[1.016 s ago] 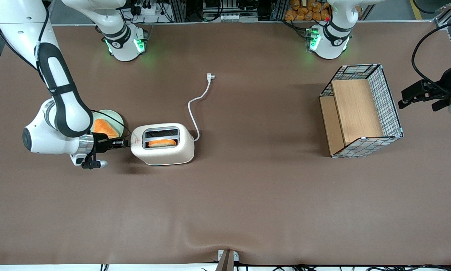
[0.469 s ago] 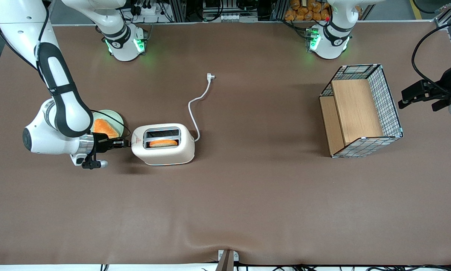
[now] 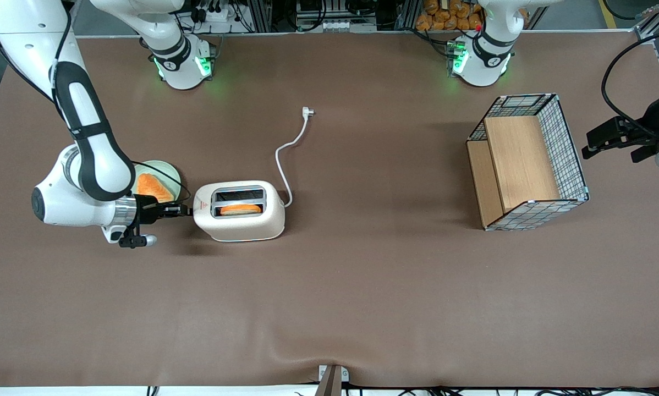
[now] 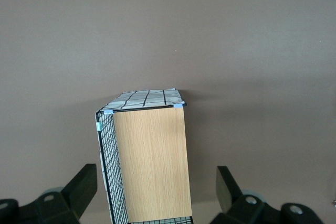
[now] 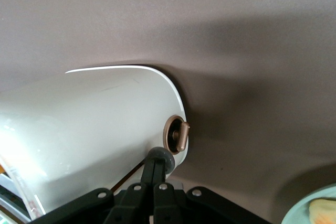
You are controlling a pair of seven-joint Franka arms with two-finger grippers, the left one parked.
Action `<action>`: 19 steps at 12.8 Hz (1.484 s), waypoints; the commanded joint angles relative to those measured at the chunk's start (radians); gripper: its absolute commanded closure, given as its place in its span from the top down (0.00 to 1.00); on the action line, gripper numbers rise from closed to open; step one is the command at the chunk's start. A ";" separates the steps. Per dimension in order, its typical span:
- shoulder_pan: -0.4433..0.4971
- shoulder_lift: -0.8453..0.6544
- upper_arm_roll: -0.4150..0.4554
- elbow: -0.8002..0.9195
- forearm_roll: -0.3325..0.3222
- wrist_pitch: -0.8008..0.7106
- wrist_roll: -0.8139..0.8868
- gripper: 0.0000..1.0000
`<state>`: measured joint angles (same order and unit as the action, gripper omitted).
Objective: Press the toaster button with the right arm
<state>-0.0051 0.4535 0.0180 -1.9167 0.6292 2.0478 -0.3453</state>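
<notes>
The toaster (image 3: 239,211) sits on the desk (image 3: 329,308) toward the working arm's end, a slice showing in the slot nearer the front camera. Its button (image 5: 179,135) juts from the narrow end by the red triangle sticker (image 3: 200,205). The right arm (image 3: 90,165) holds its claw (image 3: 182,209) pointing steeply down at that end, fingers pressed together into one tip that touches the toaster just beside the lever. The risk, as I judge it, is that the tip bears on the body rather than the knob and shoves the light toaster along the desk instead of pressing. A plate (image 3: 171,171) with food lies close by the wrist.
</notes>
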 commanded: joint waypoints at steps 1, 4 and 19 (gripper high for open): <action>-0.012 0.025 -0.003 0.039 0.001 -0.005 -0.024 0.00; -0.036 0.033 -0.004 0.135 -0.066 -0.095 -0.018 0.41; -0.038 0.031 -0.010 0.623 -0.491 -0.379 0.025 1.00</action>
<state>-0.0411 0.4701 0.0022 -1.3768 0.1711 1.7216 -0.3244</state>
